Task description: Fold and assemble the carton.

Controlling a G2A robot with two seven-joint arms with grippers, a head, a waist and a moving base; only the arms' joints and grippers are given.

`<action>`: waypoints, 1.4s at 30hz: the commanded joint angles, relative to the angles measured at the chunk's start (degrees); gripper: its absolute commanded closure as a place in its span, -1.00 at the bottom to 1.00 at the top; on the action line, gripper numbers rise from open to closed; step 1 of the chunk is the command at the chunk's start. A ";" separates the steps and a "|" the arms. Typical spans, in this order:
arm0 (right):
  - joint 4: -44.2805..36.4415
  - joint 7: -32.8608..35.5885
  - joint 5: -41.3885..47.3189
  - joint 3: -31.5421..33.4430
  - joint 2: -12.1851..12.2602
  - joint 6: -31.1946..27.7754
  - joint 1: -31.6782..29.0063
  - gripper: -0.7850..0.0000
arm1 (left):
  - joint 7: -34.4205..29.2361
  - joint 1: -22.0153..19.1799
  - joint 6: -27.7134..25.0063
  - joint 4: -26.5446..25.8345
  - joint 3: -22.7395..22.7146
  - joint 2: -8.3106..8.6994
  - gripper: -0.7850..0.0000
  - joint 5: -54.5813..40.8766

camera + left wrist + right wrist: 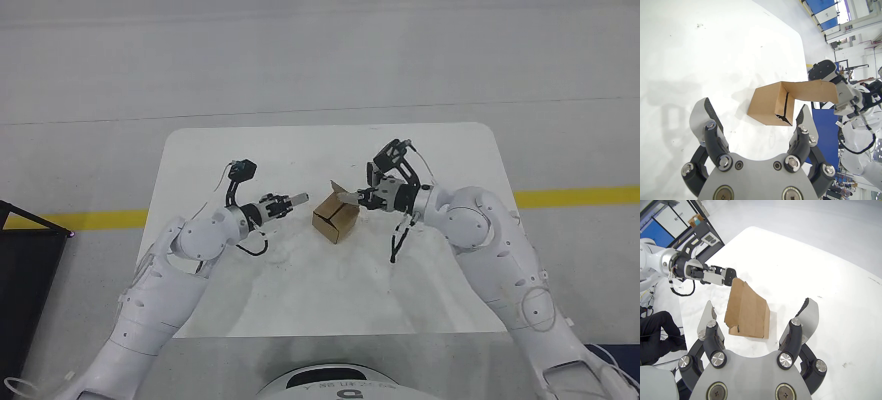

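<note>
Closest in, the left gripper (pixel 755 102) has its two grey, black-padded fingers (pixel 712 113) spread wide and holds nothing. It points across the white table (pixel 250 160) at one end of the small brown cardboard carton (pixel 335 218). The carton sits on the table about midway between the two arms, just ahead of those open fingers. From the right wrist view the left gripper's tip is right by the edge of the raised flap, though I can't tell whether it touches.

The box body is already squared up into a block. The end facing the left gripper has its flaps folded in, with a dark slit down the middle and a ragged, torn corner low down. I'd call that end closed but not neat. One long brown flap (pixel 810 91) sticks out unfolded from the box's upper edge toward the other arm.

On the right, the right gripper (pixel 759 301) is also wide open, its fingers either side of the carton without gripping it. By my reckoning the job is past halfway: the shaping is done, and that loose flap needs folding down and tucking in.
</note>
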 commanded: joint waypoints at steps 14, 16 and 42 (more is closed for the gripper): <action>6.34 -9.01 8.10 1.80 -0.50 3.76 1.98 -0.67 | -6.97 1.70 1.02 -1.26 -0.05 0.59 -0.95 0.05; 6.87 -7.83 8.71 1.15 -0.68 5.69 2.91 -0.56 | -8.02 2.25 1.36 -1.77 -0.12 0.75 -0.86 0.41; 9.95 9.73 16.22 -6.72 -1.30 0.41 8.42 -0.15 | -2.59 -8.84 8.88 7.59 12.78 -3.12 -0.92 4.94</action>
